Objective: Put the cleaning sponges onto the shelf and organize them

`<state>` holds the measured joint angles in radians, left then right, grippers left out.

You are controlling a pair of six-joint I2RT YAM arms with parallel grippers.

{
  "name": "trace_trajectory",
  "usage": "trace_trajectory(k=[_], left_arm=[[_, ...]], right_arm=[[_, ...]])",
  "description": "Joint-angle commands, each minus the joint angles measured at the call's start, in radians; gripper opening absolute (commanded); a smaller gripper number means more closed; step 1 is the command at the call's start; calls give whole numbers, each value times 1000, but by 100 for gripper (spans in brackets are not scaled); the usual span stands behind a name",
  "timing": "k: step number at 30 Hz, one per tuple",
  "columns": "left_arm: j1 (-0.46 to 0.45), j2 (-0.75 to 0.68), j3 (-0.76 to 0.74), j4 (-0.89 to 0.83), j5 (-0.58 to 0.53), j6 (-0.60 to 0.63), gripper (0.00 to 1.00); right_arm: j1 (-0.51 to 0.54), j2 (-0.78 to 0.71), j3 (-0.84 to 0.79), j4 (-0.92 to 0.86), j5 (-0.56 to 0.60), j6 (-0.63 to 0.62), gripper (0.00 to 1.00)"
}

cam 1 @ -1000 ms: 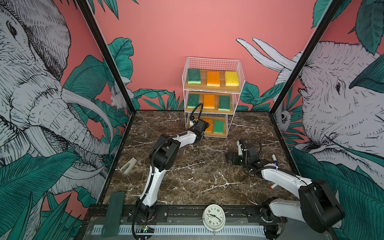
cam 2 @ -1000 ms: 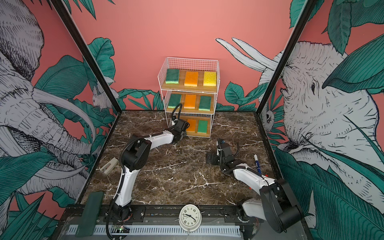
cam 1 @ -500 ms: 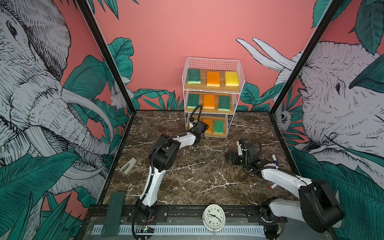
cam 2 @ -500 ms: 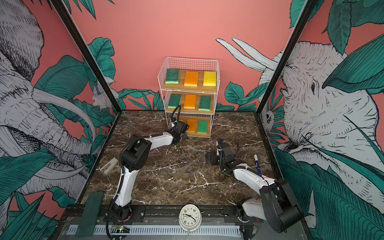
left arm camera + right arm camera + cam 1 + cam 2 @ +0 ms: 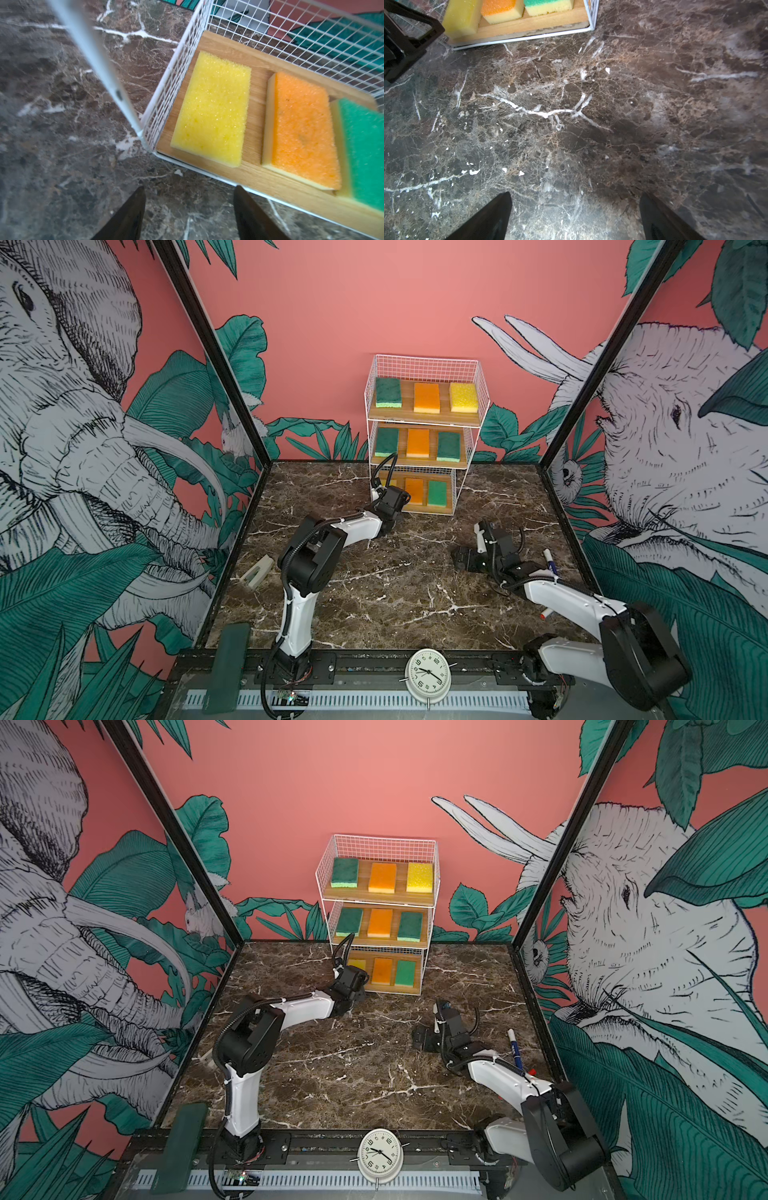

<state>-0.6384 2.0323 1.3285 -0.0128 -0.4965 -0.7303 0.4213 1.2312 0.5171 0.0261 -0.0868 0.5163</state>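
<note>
The shelf (image 5: 424, 364) (image 5: 378, 844) stands at the back of the marble table, with three cleaning sponges on each tier. In the left wrist view the bottom board (image 5: 270, 182) carries a yellow sponge (image 5: 214, 110), an orange sponge (image 5: 301, 133) and a green sponge (image 5: 365, 149) side by side. My left gripper (image 5: 189, 188) (image 5: 392, 502) hangs open just in front of the bottom tier's left corner, holding nothing and partly hiding the yellow sponge in both top views. My right gripper (image 5: 576, 194) (image 5: 463, 558) is open over bare marble on the right.
A marker pen (image 5: 549, 562) lies by the right arm. A small beige object (image 5: 257, 570) sits near the left wall, and a dark green block (image 5: 226, 668) and a white clock (image 5: 428, 674) rest on the front rail.
My left gripper has drawn back a little from the bottom tier toward the front, leaving the yellow sponge on the board. The right arm has not moved.
</note>
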Motion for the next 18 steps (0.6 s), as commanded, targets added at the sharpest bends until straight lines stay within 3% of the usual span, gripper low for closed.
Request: trace_trajectory(k=[1,7,18], left_arm=[[-3,-37,-22,33,24,-32,58],[-1,-8,-7,46,31,-64,43],[-3,57,47,53,26,-112,27]], right_arm=[[-5,-24,-5,20,8,1,98],[-5,-24,-6,15,7,-1,98],[-6,-29,-3,5,13,-9,98]])
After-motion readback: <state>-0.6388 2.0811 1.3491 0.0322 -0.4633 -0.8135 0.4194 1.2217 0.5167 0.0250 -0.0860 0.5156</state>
